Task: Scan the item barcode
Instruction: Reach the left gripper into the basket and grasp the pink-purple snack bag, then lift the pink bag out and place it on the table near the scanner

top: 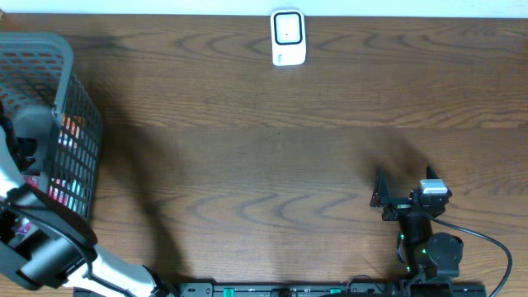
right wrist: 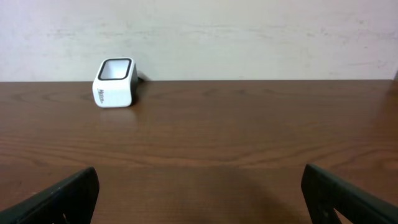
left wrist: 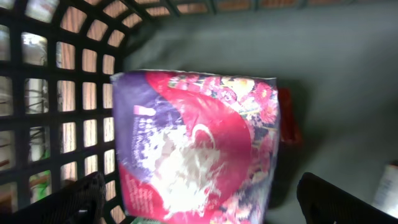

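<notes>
The packet (left wrist: pixel 199 143) is a soft, glossy pouch printed in purple and deep pink. It has small flowers along its top and right side and a pale, whitish patch in the middle. It lies inside the basket (top: pixel 78 124), straight ahead of the left gripper (left wrist: pixel 199 190) and in line with the gap between the two dark fingers (left wrist: pixel 84 199). Those fingers are spread wide and touch nothing.

The print on the packet is too blurred to read, and no barcode can be made out on the face that shows. The packet's lower edge is cut off by the frame. A red thing (left wrist: pixel 289 118) shows from behind the packet on the gripper's right, mostly hidden. A white thing (left wrist: pixel 388 186) farther right is cut off at the frame edge.

From overhead, the left gripper can be seen reaching into the basket, and bits of pink and blue show through the mesh.

The right gripper (right wrist: pixel 199 180) hangs over the wooden table (top: pixel 247 165), jaws wide apart and empty. The white scanner (right wrist: pixel 114 83) stands far ahead of it and to its left, at the table's far edge.
</notes>
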Controlling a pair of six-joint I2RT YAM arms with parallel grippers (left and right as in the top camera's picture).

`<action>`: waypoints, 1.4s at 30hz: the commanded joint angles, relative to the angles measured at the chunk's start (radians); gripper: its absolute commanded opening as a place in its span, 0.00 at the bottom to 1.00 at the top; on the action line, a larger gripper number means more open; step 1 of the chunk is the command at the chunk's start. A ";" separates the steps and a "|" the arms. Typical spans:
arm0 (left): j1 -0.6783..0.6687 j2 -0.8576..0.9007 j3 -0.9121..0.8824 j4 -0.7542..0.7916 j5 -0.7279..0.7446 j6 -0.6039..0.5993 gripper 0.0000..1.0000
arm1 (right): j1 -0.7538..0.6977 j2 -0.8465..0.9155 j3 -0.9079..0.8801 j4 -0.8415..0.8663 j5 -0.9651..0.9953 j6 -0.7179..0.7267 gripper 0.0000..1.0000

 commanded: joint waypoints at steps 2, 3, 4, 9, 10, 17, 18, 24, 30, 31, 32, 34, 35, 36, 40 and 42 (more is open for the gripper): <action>-0.004 0.076 -0.015 0.001 -0.027 -0.013 0.98 | 0.014 -0.005 -0.002 -0.004 -0.005 0.011 0.99; -0.004 0.092 -0.015 0.001 -0.027 -0.013 0.98 | 0.014 -0.005 -0.002 -0.004 -0.005 0.011 0.99; -0.004 0.105 -0.015 0.001 -0.028 -0.013 0.98 | 0.014 -0.005 -0.002 -0.004 -0.005 0.011 0.99; -0.004 0.173 -0.016 0.000 -0.027 -0.012 0.98 | 0.014 -0.005 -0.002 -0.004 -0.005 0.011 0.99; -0.004 0.184 -0.016 -0.001 -0.027 -0.012 0.98 | 0.014 -0.005 -0.002 -0.004 -0.005 0.011 0.99; -0.004 0.214 -0.022 -0.012 0.003 -0.008 0.50 | 0.014 -0.005 -0.002 -0.004 -0.005 0.011 0.99; -0.004 0.214 -0.022 -0.015 0.011 -0.008 0.38 | 0.014 -0.005 -0.002 -0.004 -0.005 0.011 0.99; -0.004 0.190 -0.003 -0.052 0.014 0.077 0.07 | 0.014 -0.005 -0.002 -0.004 -0.005 0.011 0.99; -0.004 0.049 0.077 -0.114 0.056 0.086 0.07 | 0.014 -0.005 -0.002 -0.004 -0.005 0.011 0.99; -0.004 0.018 0.089 -0.114 0.072 0.088 0.07 | 0.014 -0.005 -0.002 -0.004 -0.005 0.011 0.99; -0.004 -0.020 0.100 -0.112 0.095 0.090 0.07 | 0.014 -0.005 -0.002 -0.004 -0.005 0.011 0.99; -0.004 -0.106 0.117 -0.090 0.158 0.089 0.08 | 0.014 -0.005 -0.002 -0.004 -0.005 0.011 0.99; -0.004 -0.144 0.121 -0.076 0.190 0.089 0.07 | 0.014 -0.005 -0.002 -0.004 -0.005 0.011 0.99; -0.004 -0.191 0.122 -0.058 0.230 0.088 0.07 | 0.014 -0.005 -0.002 -0.004 -0.005 0.011 0.99; -0.004 -0.374 0.122 0.048 0.368 0.029 0.07 | 0.014 -0.005 -0.002 -0.004 -0.005 0.011 0.99; -0.004 -0.454 0.122 0.128 0.487 0.029 0.07 | 0.014 -0.005 -0.002 -0.004 -0.005 0.011 0.99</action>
